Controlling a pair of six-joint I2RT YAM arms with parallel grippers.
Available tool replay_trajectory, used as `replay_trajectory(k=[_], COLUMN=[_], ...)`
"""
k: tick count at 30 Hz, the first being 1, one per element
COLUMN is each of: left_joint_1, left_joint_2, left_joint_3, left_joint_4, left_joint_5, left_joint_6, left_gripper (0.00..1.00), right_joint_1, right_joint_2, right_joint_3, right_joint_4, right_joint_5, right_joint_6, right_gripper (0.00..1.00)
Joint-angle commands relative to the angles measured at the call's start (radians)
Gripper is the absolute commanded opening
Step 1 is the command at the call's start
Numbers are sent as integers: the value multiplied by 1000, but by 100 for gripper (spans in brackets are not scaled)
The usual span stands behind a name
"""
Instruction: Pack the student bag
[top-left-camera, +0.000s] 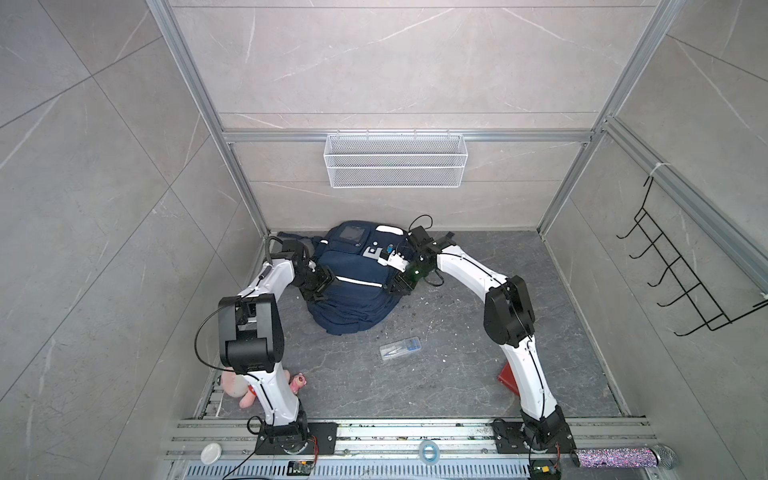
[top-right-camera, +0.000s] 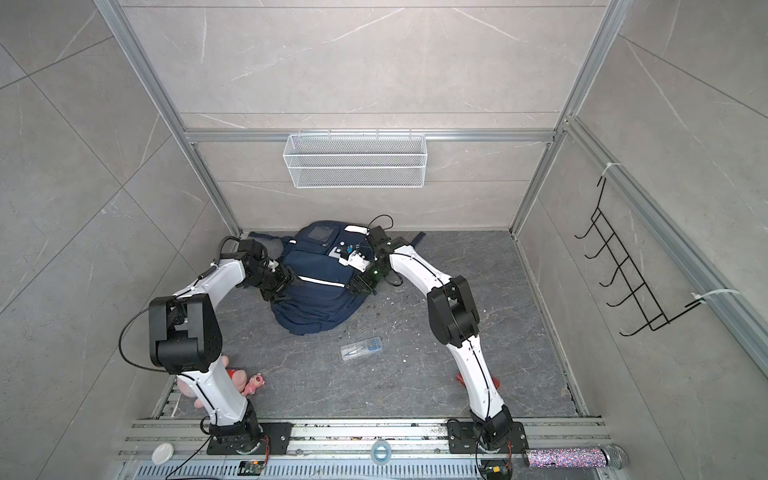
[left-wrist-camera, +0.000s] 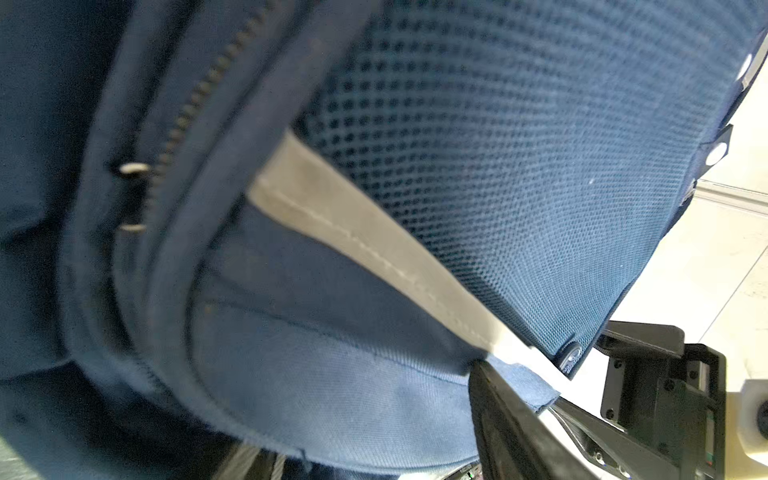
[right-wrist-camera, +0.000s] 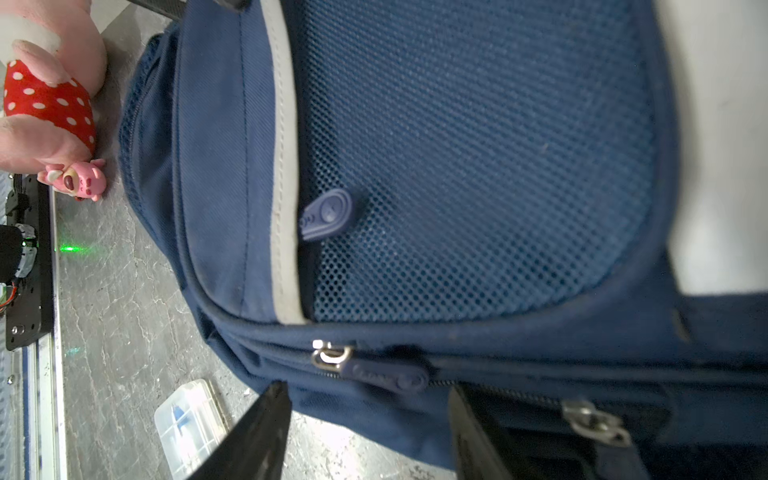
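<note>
Lengthwise, the navy fabric student bag (top-left-camera: 353, 291) lay on grey marbled floor (top-left-camera: 457, 353), from tiled back wall (top-left-camera: 395, 208) toward the arms' rail (top-left-camera: 415, 432), rounded end railward. The right gripper (right-wrist-camera: 365, 392) stood part open astride a zip (right-wrist-camera: 374, 372); left gripper (top-left-camera: 319, 291): hold indeterminable.

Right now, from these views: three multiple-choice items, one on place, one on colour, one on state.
1. Where is the clear plastic case?
A on the grey surface, apart from the student bag
B on top of the bag
C held in the air

2. What colour is the stripe across the bag's front?
A red
B white
C yellow

3. How do the right gripper jaws stand?
A shut tight
B out of view
C apart

1A: both top views show it lying clear of the bag.
2B: the stripe is white against the navy.
3C: the right wrist view shows a gap between the two fingers.
</note>
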Motion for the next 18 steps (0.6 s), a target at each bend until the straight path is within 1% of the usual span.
replay_trajectory(k=[1,3,11,15,18], left_joint_1=[-4,-5,-5,-5,-5], left_joint_2=[2,-1,-9,-12,-15], left_joint_3=[27,23,11,11,8], left_joint_4=[-15,-15,-7,-7,-6], left_joint_5=[17,18,26,28,28], left_joint_6=[10,9,2,1,0], left_gripper=[69,69,69,69,69], right_joint_1=[21,27,51,57,59], right_joint_2=[26,32,44,38,29], right_joint_3=[38,46,49,31,5], right_joint_4=[-16,-19,-22,-22,-16], right_joint_5=[-11,-12,19,41,69], right_joint_6=[-6,-4,-8,-15,-21], right_gripper=[59,57,55,45,40])
